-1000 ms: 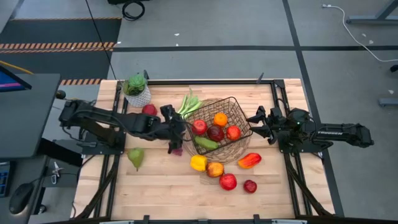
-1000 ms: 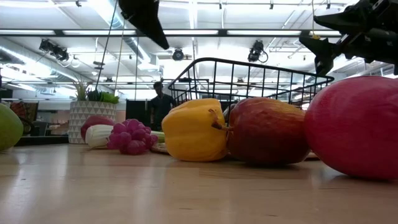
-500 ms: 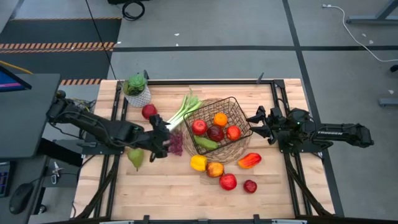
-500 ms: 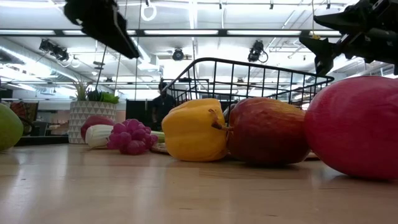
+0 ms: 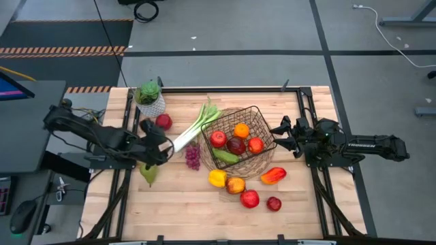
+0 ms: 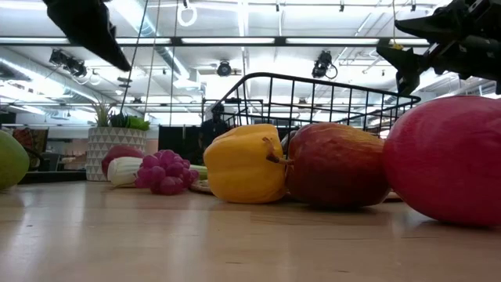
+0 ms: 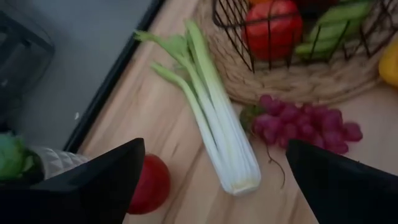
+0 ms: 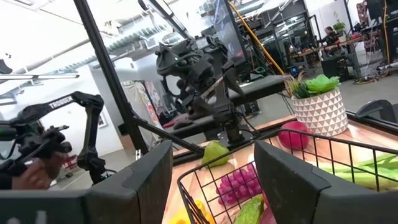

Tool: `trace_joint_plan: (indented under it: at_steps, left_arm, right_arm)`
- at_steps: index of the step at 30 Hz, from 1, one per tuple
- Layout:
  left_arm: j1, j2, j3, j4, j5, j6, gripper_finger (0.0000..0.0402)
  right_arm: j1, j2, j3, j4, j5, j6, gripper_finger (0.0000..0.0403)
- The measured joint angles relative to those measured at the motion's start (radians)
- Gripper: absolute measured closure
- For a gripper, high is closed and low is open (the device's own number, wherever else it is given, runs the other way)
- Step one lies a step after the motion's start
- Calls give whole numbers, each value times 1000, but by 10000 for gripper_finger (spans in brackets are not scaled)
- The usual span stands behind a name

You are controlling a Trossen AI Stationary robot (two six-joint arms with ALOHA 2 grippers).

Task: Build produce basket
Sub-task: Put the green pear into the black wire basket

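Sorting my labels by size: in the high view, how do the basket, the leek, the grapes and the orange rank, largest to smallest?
1. The basket, clearly largest.
2. The leek, long but thin.
3. The grapes, a small bunch.
4. The orange, inside the basket; it looks close to the grapes in size, so these last two are uncertain.

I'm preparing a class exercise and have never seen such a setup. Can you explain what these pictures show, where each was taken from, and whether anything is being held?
Two robot arms work at a wooden table. One picture looks straight down, one looks level across the tabletop, and two come from cameras on the arms' wrists. A wire basket already holds some fruit; a leek, grapes, a pear, peppers and apples lie around it. The left tool is open over the table near the leek, holding nothing. The right tool waits beside the basket, holding nothing.
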Motion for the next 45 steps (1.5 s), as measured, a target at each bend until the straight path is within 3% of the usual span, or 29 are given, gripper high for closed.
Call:
trace_joint_plan:
  at_steps: [9,13,20,25,30,36,45]
  left_arm:
    - [-8,-22,0,-2,-24,30,4]
    - [14,-2,0,-5,33,81,4]
    - [52,15,1,9,209,192,4]
    - [86,71,1,3,516,239,4]
    - [43,159,1,-90,708,248,4]
    - [-79,245,54,-245,754,326,4]
    - [-206,269,79,-276,724,715,4]
  right_arm:
    - [0,0,0,0,0,0,172]
    - [0,0,0,0,0,0,172]
    - [0,0,0,0,0,0,172]
    - [0,0,0,0,0,0,172]
    - [0,0,0,0,0,0,172]
    - [0,0,0,0,0,0,172]
    - [0,0,0,0,0,0,172]
